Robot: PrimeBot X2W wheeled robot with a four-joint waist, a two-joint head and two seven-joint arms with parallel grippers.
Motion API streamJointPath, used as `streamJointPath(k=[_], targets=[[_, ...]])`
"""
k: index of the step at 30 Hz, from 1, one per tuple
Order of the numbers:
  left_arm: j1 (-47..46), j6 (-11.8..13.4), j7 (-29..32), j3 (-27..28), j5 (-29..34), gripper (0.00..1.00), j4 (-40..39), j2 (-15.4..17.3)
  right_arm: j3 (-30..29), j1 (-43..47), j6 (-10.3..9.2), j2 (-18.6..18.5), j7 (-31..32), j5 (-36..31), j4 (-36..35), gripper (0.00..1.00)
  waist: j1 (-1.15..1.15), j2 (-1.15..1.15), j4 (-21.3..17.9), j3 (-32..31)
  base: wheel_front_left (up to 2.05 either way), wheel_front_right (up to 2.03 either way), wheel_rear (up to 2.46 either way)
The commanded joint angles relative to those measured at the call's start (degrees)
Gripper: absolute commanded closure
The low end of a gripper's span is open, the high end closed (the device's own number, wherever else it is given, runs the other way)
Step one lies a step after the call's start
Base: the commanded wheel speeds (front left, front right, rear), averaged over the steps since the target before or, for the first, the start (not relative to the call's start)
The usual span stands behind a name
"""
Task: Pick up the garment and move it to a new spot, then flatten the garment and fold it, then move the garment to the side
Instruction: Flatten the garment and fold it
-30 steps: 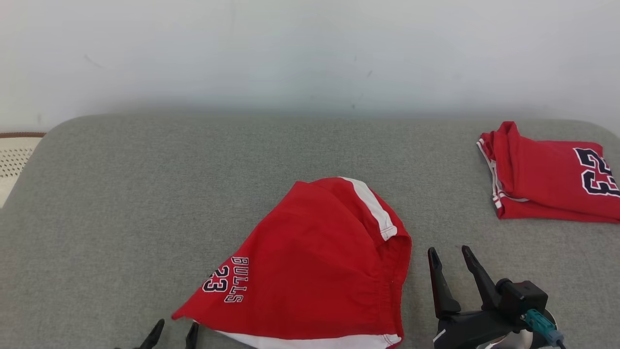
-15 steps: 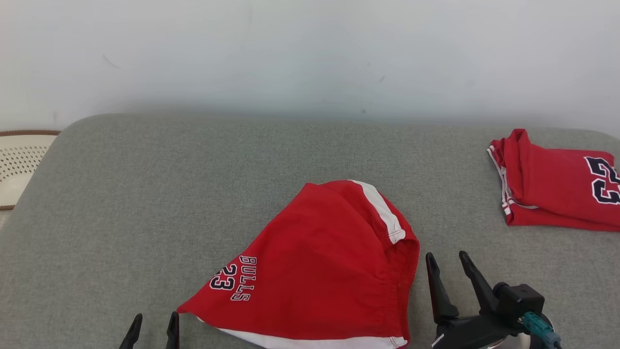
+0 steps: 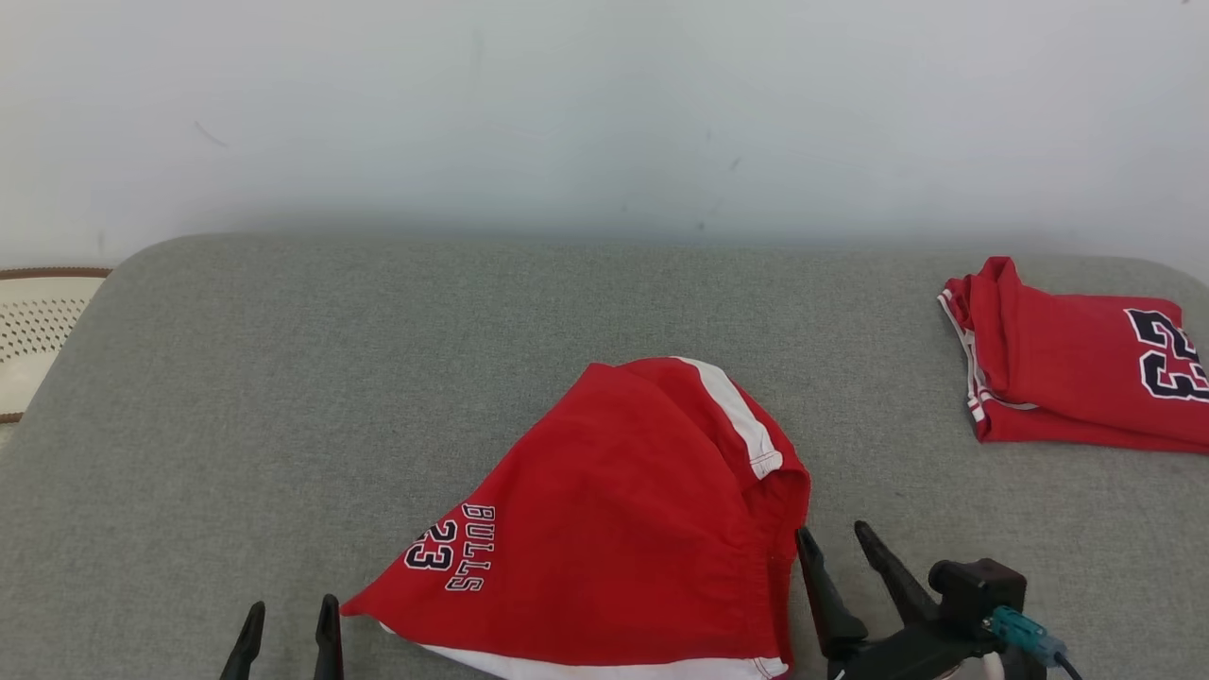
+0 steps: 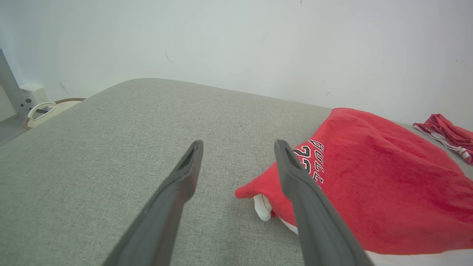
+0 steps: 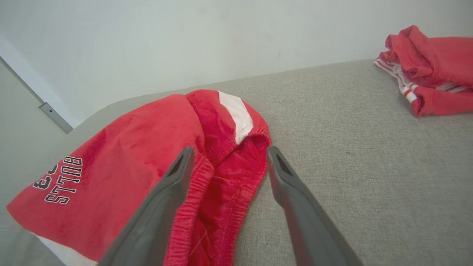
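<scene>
Shorts [image 3: 614,510] could be lifted by one layer only if the waistband is pinched shallow; the bunching would be dragged along. Left fingers [image 3: 329,633] are spread wide, nothing held, near the hem corner. Red cloth with white trim is laid rumpled at the front middle of the bench [image 3: 331,378]. Right fingers [image 3: 820,586] are spread wide, empty, at the waistband.

The garment [image 3: 614,529] runs off the near edge of the head view, cutting its white hem short. The left gripper [image 3: 292,606] is cut there below its fingertips, and the right gripper [image 3: 832,531] loses its body. At far right the folded jersey [image 3: 1058,378] is clipped mid-number. The pale perforated thing [image 3: 33,321] at far left is cut off and unidentifiable. In the left wrist view a finger [image 4: 306,207] covers part of the garment's lettering.
</scene>
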Motion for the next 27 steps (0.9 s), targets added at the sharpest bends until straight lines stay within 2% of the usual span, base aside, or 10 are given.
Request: streamJointPath(k=[1, 10, 18, 23, 24, 25, 26, 27], targets=[[0.7, 0.0, -0.2, 0.3, 0.5, 0.0, -0.2, -0.1, 0.5, 0.2, -0.04, -0.4, 0.2, 0.8, -0.2, 0.0, 0.0, 0.0, 0.0, 0.0, 0.0, 0.0, 0.0], [0.7, -1.0, -0.2, 0.9, 1.5, 0.0, -0.2, -1.0, 5.8, -1.7, -0.04, -2.8, 5.0, 7.4, 0.2, 0.0, 0.0, 0.0, 1.0, 0.2, 0.0, 0.0, 0.0], [-0.8, -2.5, -0.2, 1.0, 1.5, 0.0, 0.9, -1.9, 9.3, -6.0, -0.04, -3.9, 7.0, 10.1, 5.7, 0.0, 0.0, 0.0, 2.9, 1.3, 0.0, 0.0, 0.0], [-1.3, -3.0, -0.2, 1.2, 1.8, 0.0, 1.6, -2.2, 10.6, -8.4, -0.04, -3.2, 6.7, 11.1, 9.7, 0.0, 0.0, 0.0, 4.0, 1.7, 0.0, 0.0, 0.0], [-1.4, -3.1, -0.2, 1.4, 1.9, 0.0, 1.7, -2.3, 10.9, -8.9, -0.04, -3.0, 6.7, 11.3, 10.4, 0.18, 0.0, 0.0, 4.1, 1.8, 0.0, 0.0, 0.0], [-1.5, -3.2, -0.2, 1.5, 1.9, 0.0, 1.7, -2.4, 11.2, -9.4, -0.04, -3.0, 6.7, 11.5, 11.2, 0.45, 0.0, 0.0, 4.2, 1.9, 0.0, 0.0, 0.0], [-1.6, -3.4, -0.2, 1.6, 1.9, 0.0, 1.8, -2.5, 11.7, -10.0, -0.04, -3.0, 6.5, 11.2, 11.8, 0.84, 0.0, 0.0, 4.4, 2.0, 0.0, 0.0, 0.0], [-1.6, -3.4, -0.2, 1.6, 1.9, 0.0, 1.8, -2.5, 11.7, -10.0, -0.04, -3.0, 6.5, 11.2, 11.8, 0.84, 0.0, 0.0, 4.4, 2.0, 0.0, 0.0, 0.0]])
